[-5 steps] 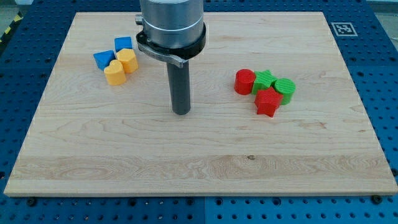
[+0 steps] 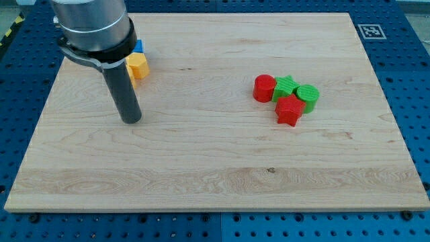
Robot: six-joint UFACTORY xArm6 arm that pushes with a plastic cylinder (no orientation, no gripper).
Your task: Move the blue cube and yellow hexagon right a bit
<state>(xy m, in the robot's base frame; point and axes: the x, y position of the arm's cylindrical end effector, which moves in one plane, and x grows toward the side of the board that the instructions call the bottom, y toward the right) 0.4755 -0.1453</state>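
Observation:
My tip (image 2: 131,120) rests on the board at the view's left, below the blue and yellow cluster. The arm's body hides most of that cluster. Only part of the yellow hexagon (image 2: 138,66), a sliver of the blue cube (image 2: 139,46) and an edge of the yellow heart show to the right of the rod. The tip stands a short way below and slightly left of the yellow hexagon, apart from it. The blue triangle of the cluster is hidden behind the arm.
A cluster sits at the view's right: a red cylinder (image 2: 264,88), a green star (image 2: 285,87), a green cylinder (image 2: 308,97) and a red star-like block (image 2: 289,111). The wooden board (image 2: 215,168) has a marker tag (image 2: 371,31) beyond its top right corner.
The arm moved left across the board, from the middle to below the blue and yellow cluster, and now covers most of it. The blocks have not visibly moved.

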